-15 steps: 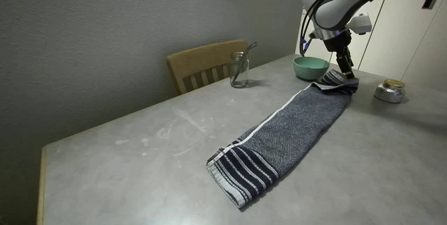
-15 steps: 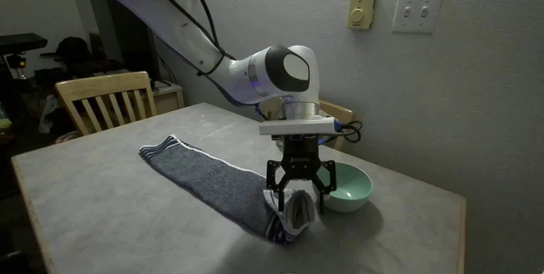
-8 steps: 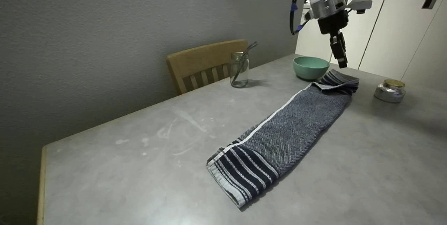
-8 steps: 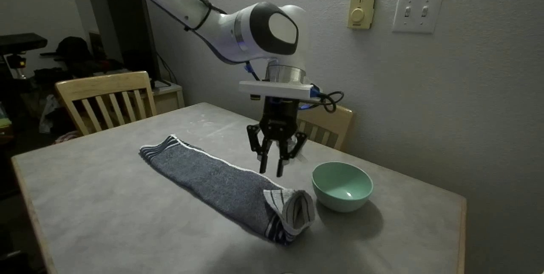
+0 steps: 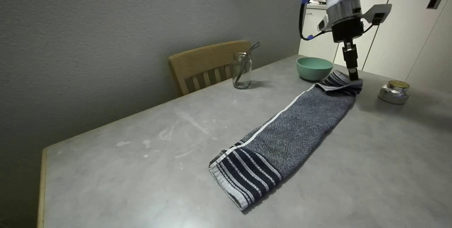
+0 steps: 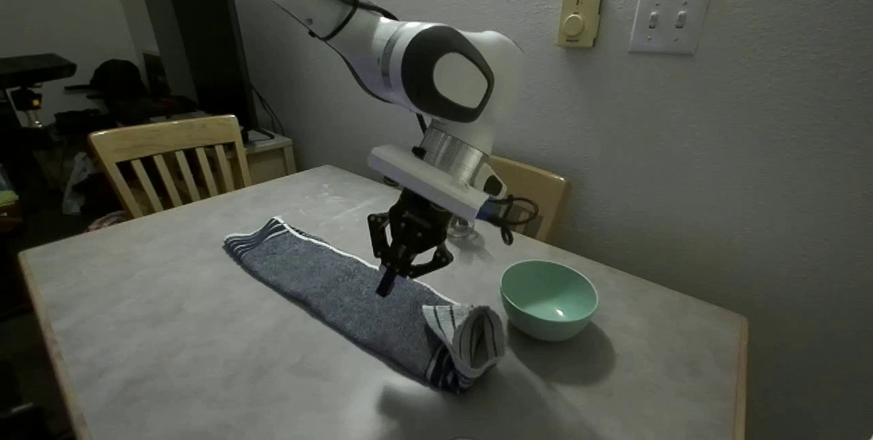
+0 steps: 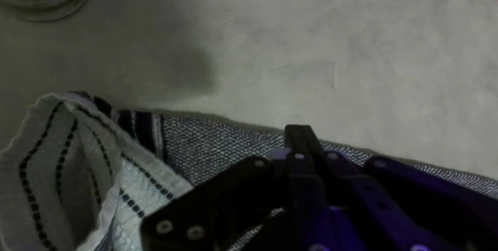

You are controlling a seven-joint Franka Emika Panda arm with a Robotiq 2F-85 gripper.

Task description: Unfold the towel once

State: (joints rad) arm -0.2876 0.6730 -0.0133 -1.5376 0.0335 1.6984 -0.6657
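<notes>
The dark grey towel (image 5: 296, 125) lies lengthwise on the table as a long strip, with white stripes at both ends. Its end by the green bowl is curled over into an upright loop (image 6: 477, 341), showing the pale inner side. My gripper (image 6: 385, 286) is shut, tilted, and appears to hover over the strip beside that curl. In the wrist view its fingertips (image 7: 299, 130) meet with nothing between them, in front of the towel's long edge (image 7: 218, 142), while the open curl (image 7: 66, 157) stands at lower left.
A green bowl (image 6: 549, 300) stands close to the curled end. The silver jar with a gold lid (image 5: 394, 92) is on the opposite side. Farther along are a glass jar (image 5: 242, 72) holding thin sticks and a wooden chair (image 5: 212, 62) by the wall.
My gripper has lifted from beside the curled end, shut its jaws, tilted, and shifted along and across the towel, away from the bowl. The towel looks the same throughout.
</notes>
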